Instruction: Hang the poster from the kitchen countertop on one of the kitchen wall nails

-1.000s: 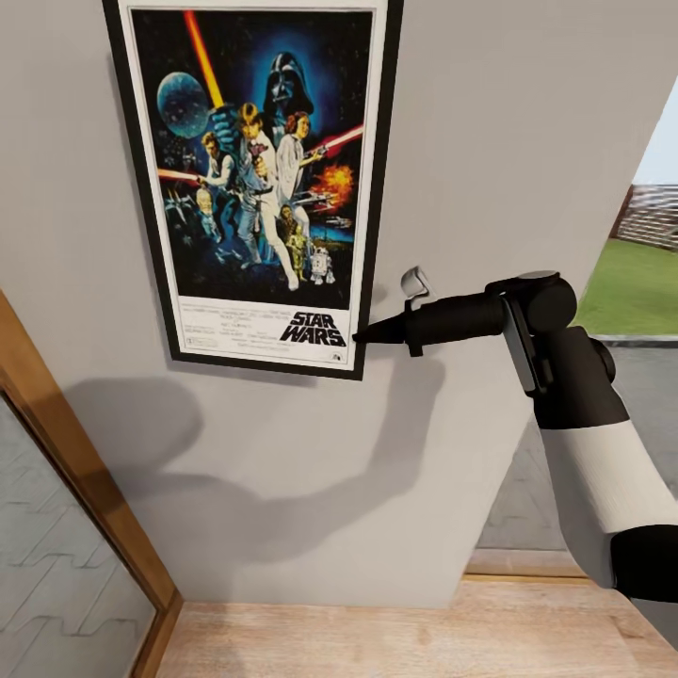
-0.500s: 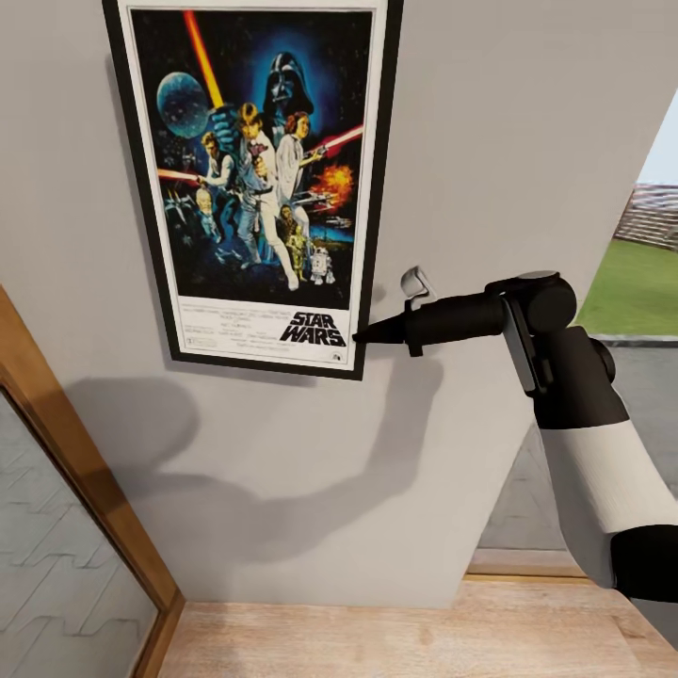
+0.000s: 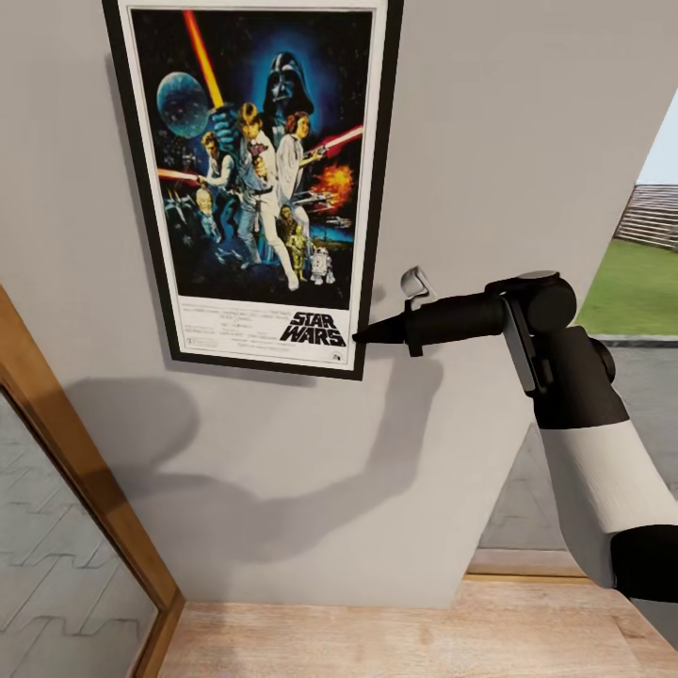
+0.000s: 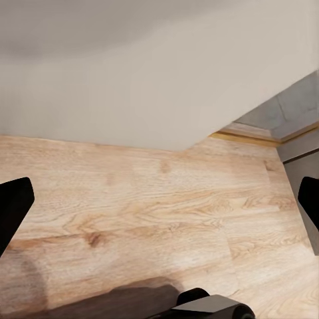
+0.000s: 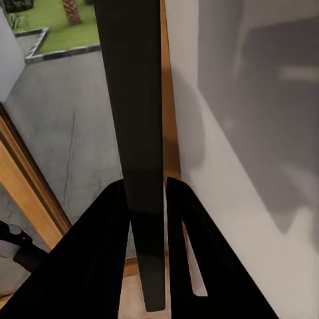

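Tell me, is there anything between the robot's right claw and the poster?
Nothing: in the right wrist view the right gripper clamps the poster edge directly; the head view shows its tip at the frame's lower corner.

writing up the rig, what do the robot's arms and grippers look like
The right arm has a white shell with black joint sections and a rounded black wrist housing. The right gripper is matte black, tapering to slim pointed fingers. The left gripper's fingers are also plain black. No cables or markings are visible.

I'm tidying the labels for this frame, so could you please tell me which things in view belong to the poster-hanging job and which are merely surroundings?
Part of the job:
- poster, flat against the wall
- right gripper, shut on the poster's edge

Just surroundings:
- left gripper, open over the wooden floor
- wooden door frame
- lawn outside
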Available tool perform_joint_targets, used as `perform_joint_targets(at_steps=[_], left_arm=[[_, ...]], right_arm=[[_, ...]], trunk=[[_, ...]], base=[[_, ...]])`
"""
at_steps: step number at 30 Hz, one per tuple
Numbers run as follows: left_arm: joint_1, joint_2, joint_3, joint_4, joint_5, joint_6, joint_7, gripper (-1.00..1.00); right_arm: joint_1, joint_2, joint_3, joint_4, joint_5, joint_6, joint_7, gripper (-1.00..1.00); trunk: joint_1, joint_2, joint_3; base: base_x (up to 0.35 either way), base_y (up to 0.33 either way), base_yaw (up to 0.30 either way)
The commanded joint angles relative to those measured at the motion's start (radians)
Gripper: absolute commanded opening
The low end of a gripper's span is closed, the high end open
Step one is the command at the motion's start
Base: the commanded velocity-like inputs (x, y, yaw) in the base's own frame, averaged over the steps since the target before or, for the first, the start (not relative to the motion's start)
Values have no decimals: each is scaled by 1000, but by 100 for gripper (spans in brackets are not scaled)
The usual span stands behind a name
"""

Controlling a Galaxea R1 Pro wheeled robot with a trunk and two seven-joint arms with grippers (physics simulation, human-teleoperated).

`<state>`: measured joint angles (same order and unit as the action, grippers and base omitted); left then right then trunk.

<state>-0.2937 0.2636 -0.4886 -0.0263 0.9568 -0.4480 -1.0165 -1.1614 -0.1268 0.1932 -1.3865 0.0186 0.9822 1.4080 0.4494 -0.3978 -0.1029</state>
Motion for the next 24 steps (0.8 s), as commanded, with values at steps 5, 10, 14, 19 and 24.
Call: perform_joint_targets(at_steps=[5, 10, 14, 19, 24], left_arm=[[-1, 1, -8, 0, 7, -5, -2, 100], [-1, 2, -8, 0, 7, -5, -2, 100], [-1, 2, -8, 0, 8, -5, -2, 100], [-1, 2, -8, 0, 7, -5, -2, 100], [-1, 2, -8, 0, 8, -5, -2, 100]], right_arm=[[-1, 0, 1, 0, 1, 12, 5, -100], [-1, 0, 1, 0, 1, 12, 5, -100], [-1, 0, 1, 0, 1, 12, 5, -100], [-1, 0, 1, 0, 1, 12, 5, -100], [-1, 0, 1, 0, 1, 12, 5, -100]], trunk=[[1, -2, -2], [1, -2, -2], [1, -2, -2], [1, -2, -2], [1, -2, -2]], base=[[0, 23, 0], [0, 111, 0], [0, 37, 0], [0, 10, 0], [0, 75, 0]])
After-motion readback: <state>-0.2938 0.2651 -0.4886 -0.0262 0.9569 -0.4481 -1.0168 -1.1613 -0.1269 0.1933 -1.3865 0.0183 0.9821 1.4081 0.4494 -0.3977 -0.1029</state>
